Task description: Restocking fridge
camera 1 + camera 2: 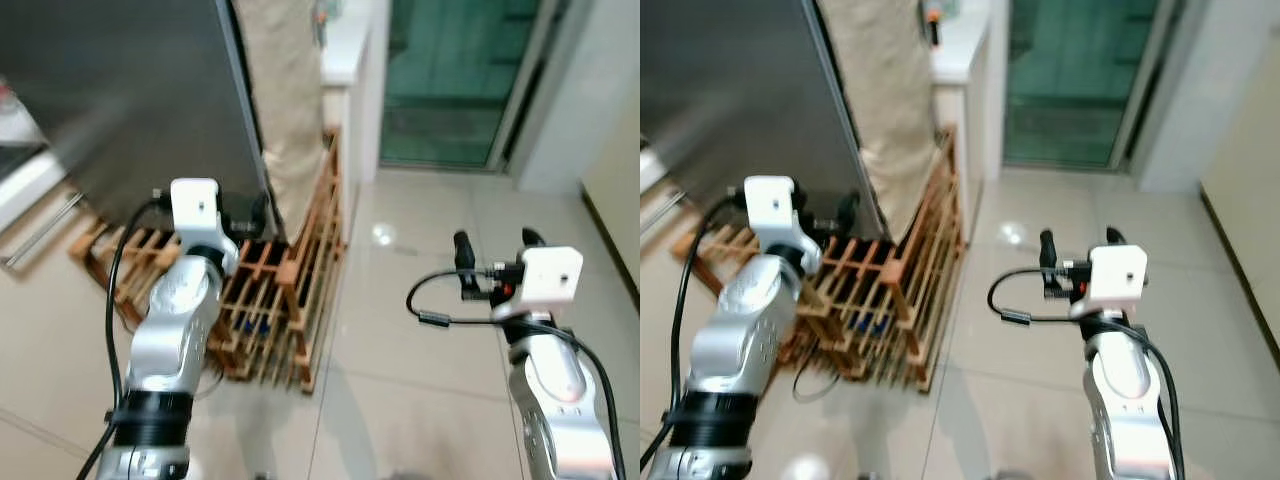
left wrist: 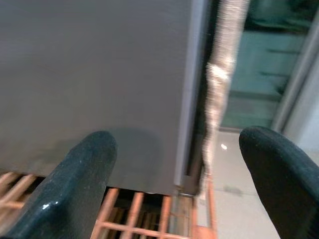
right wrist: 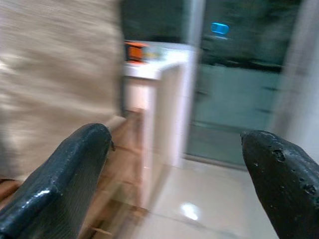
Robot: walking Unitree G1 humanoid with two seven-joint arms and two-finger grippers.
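Faces the grey fridge (image 1: 130, 100), probably heavy-doored and slick; best taken at the door's free edge. Left gripper (image 2: 179, 164) and right gripper (image 3: 174, 169) gape wide, empty.

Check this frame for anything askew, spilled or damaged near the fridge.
Nothing looks spilled or broken. One oddity: the grey fridge stands raised on a slatted wooden pallet instead of the tiled floor. Both the left gripper and right gripper are open and empty.

Smooth grey metal fridge door (image 1: 140, 110), bare wooden pallet (image 1: 270, 310), coarse beige cloth (image 1: 285, 90), glossy floor tiles (image 1: 420, 250).
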